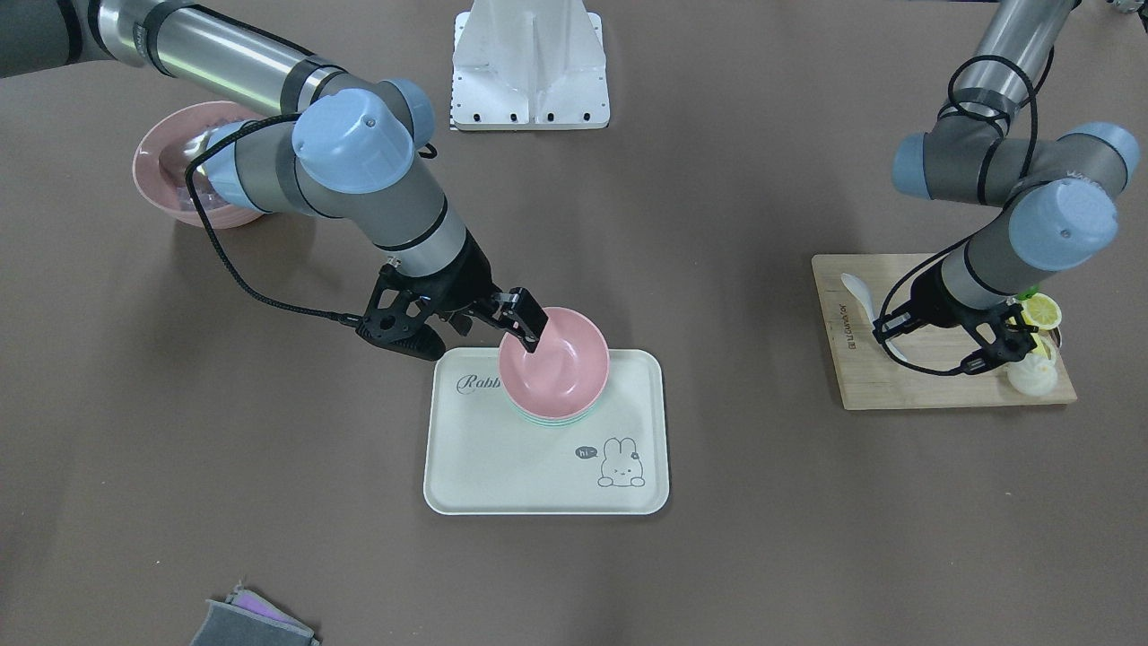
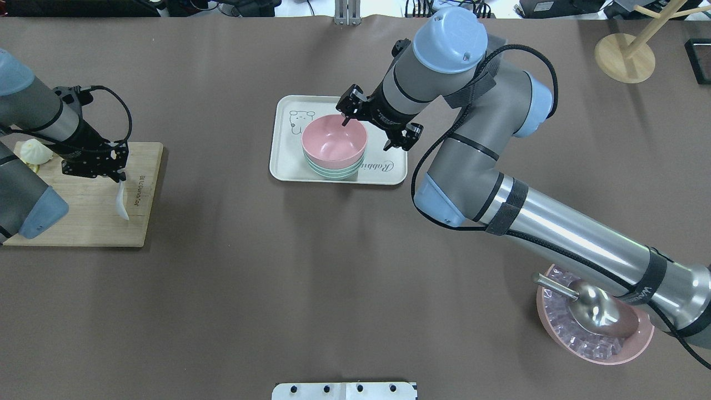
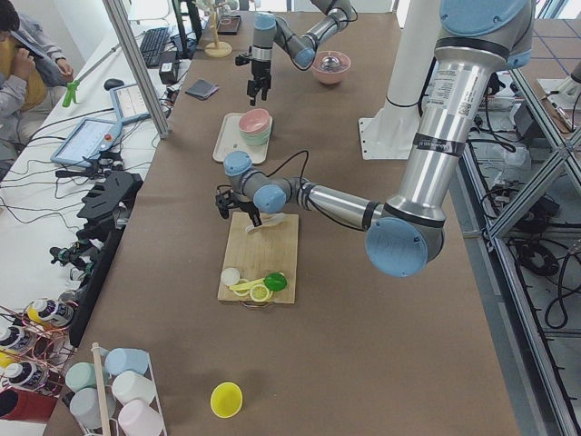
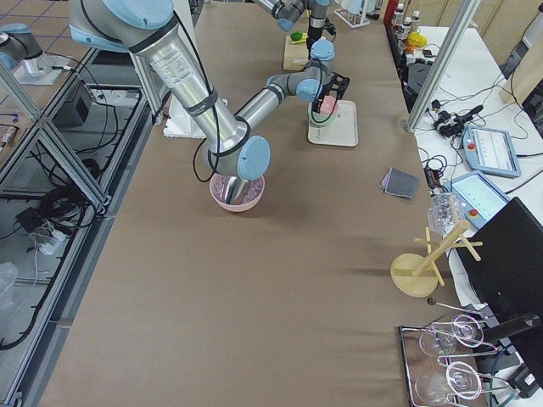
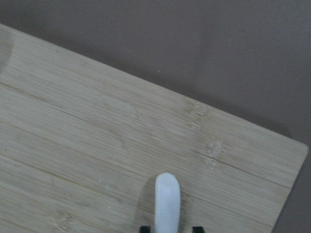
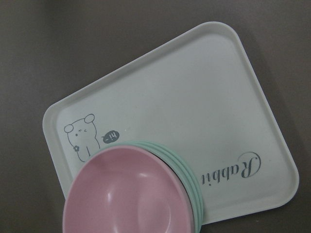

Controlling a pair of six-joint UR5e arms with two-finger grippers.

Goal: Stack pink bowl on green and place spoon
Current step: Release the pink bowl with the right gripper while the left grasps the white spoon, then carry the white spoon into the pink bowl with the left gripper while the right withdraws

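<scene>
The pink bowl (image 1: pixel 560 363) sits nested on the stack of green bowls (image 2: pixel 332 171), toward one end of a cream tray (image 1: pixel 538 475) printed with a rabbit and the word "Rabbit". The right gripper (image 2: pixel 366 136) hangs over the bowl's rim on the robot's side. Its jaws are spread wide and hold nothing. One finger (image 1: pixel 531 330) shows against the inside of the rim; whether it touches cannot be told.

Well apart, on the robot's left, the spoon (image 2: pixel 122 203) lies on a wooden cutting board (image 2: pixel 83 222). The left gripper (image 2: pixel 118 176) is down over its handle, jaws drawn in close on either side. Whether they pinch it cannot be told. Lemon slices (image 1: pixel 1042 311) and a white garlic bulb lie at the board's other end.

The table (image 1: pixel 717 538) is covered in plain brown. On the robot's right stands a larger bowl of ice cubes (image 2: pixel 594 344) with a metal scoop (image 2: pixel 597 314) in it. A grey pouch (image 1: pixel 251 624) lies near the operators' edge, and a wooden stand (image 2: pixel 625 55) is in a far corner. Beyond the table a person (image 3: pixel 27 54) sits at a desk strewn with cables.
</scene>
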